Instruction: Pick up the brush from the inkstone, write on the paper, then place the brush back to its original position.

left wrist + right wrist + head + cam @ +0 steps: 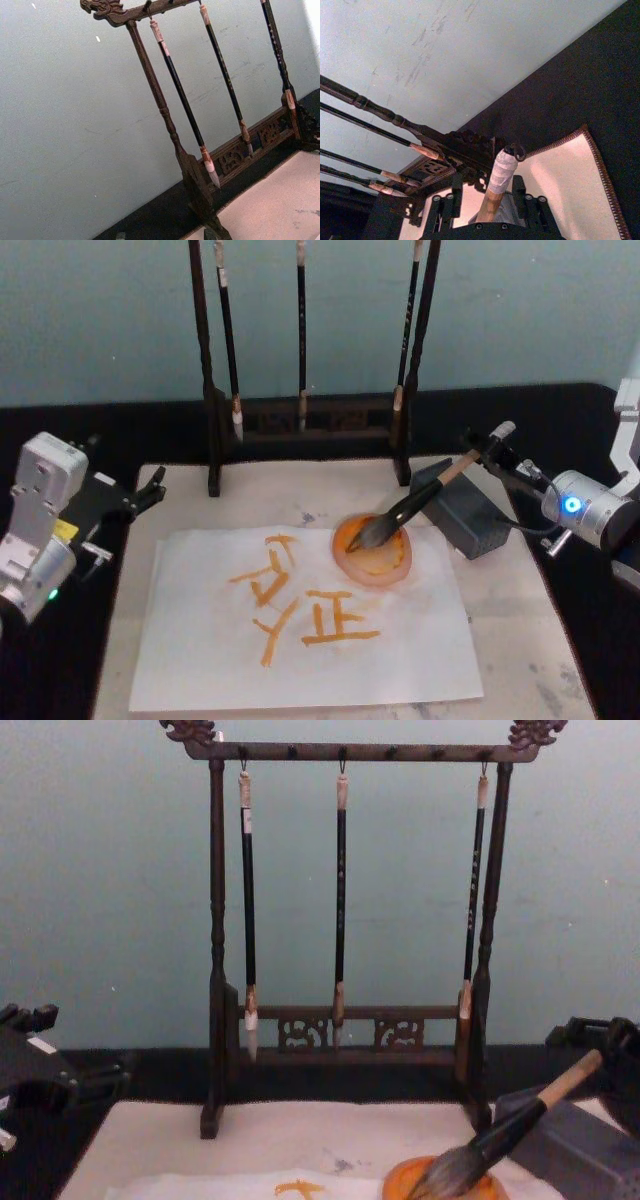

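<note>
Your right gripper [486,452] loosely straddles the brush [412,504], which is propped on the inkstone [462,515]. Back out crooked and it'll roll onto the paper [200,640]. The left gripper [150,488] is parked far left of the inkstone.

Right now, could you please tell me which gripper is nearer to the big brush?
The right. The right gripper is at the white-wrapped end of the brush; the left gripper sits across the mat, by its far left corner.
</note>
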You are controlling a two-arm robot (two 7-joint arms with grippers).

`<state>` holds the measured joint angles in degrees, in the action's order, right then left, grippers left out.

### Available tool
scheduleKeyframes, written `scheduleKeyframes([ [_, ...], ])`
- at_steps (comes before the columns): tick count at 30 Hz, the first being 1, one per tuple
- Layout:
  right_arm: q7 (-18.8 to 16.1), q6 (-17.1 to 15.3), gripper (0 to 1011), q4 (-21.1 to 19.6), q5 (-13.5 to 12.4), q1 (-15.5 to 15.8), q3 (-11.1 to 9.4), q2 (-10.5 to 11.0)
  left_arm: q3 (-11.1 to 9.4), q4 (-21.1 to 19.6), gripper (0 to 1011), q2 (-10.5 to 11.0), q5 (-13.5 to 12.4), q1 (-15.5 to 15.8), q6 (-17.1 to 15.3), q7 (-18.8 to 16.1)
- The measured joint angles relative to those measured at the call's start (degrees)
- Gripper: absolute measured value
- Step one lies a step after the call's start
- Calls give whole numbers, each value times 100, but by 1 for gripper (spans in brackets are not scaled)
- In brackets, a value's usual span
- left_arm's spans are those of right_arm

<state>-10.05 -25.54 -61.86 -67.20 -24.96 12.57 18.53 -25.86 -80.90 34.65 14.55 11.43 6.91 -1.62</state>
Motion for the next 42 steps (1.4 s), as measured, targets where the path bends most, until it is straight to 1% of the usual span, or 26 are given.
scheduleKeyframes([
  [2,1,-1,590,-1,0,0,-1,0,0,0,1010,0,0,0,0,0],
  [4,1,-3,548,-2,0,1,-3,0,0,0,1010,-1,0,0,0,0],
  [5,2,-3,486,-4,0,1,-4,0,0,0,1010,0,0,0,0,0],
  [6,2,-4,486,-4,0,1,-4,0,0,0,1010,0,0,0,0,0],
  [9,4,-5,363,-4,0,2,-6,0,0,0,1009,0,0,0,0,0],
  [10,4,-5,343,-4,0,2,-5,0,0,0,1010,0,0,0,0,0],
  [11,4,-5,282,-4,0,1,-6,0,0,0,1010,0,0,0,0,0],
  [14,4,-5,212,-4,0,1,-6,0,0,0,1010,0,0,0,0,0],
  [15,4,-5,212,-4,0,1,-6,0,0,0,1010,0,0,0,0,0],
  [16,3,-5,180,-5,-1,1,-6,0,0,0,1010,0,0,0,0,0],
  [27,4,-2,179,-5,0,2,-2,2,0,0,1010,0,0,0,0,0],
  [31,-16,36,179,-70,-32,31,26,29,0,0,1010,0,0,0,0,0],
  [37,-43,98,178,-310,-154,109,69,83,0,0,1010,0,0,0,0,0],
  [42,-42,174,176,-656,-235,205,116,141,0,0,1010,0,0,0,0,0],
])
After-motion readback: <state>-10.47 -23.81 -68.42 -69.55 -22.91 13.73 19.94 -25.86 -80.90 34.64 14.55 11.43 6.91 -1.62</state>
